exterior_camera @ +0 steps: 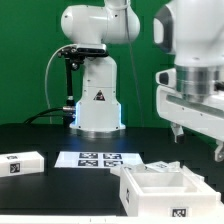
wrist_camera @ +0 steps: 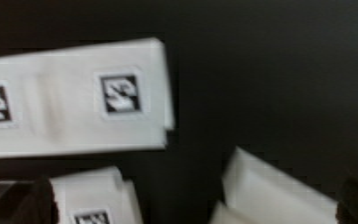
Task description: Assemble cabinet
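Note:
The cabinet body (exterior_camera: 160, 188) is an open white box with a tag on its front, at the front of the table on the exterior view's right. A loose white tagged panel (exterior_camera: 20, 163) lies at the exterior view's left, and a small white part (exterior_camera: 160, 165) lies behind the box. My gripper (exterior_camera: 198, 140) hangs low near the box, open and empty. The blurred wrist view shows a flat white piece with two tags (wrist_camera: 69, 100), a tagged white part (wrist_camera: 96, 195) and a plain white part (wrist_camera: 274, 190); my dark fingertips show at its lower left and right edges.
The marker board (exterior_camera: 90, 158) lies flat mid-table in front of the white robot pedestal (exterior_camera: 97, 105). A green wall stands behind. The table top is black.

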You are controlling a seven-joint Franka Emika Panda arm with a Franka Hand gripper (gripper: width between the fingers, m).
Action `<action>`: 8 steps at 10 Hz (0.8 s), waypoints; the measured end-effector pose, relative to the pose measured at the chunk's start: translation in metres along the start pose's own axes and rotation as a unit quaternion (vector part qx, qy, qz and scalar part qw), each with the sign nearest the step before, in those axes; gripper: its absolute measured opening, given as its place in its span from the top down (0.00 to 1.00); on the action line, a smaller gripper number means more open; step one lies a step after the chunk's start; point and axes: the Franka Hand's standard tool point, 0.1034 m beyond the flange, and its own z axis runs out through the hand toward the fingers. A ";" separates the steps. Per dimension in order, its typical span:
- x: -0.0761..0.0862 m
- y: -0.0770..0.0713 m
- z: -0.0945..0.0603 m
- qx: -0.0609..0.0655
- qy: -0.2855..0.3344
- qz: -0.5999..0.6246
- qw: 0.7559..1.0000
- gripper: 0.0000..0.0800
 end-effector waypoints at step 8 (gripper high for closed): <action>0.005 0.045 0.049 0.027 0.031 -0.054 0.998 0.00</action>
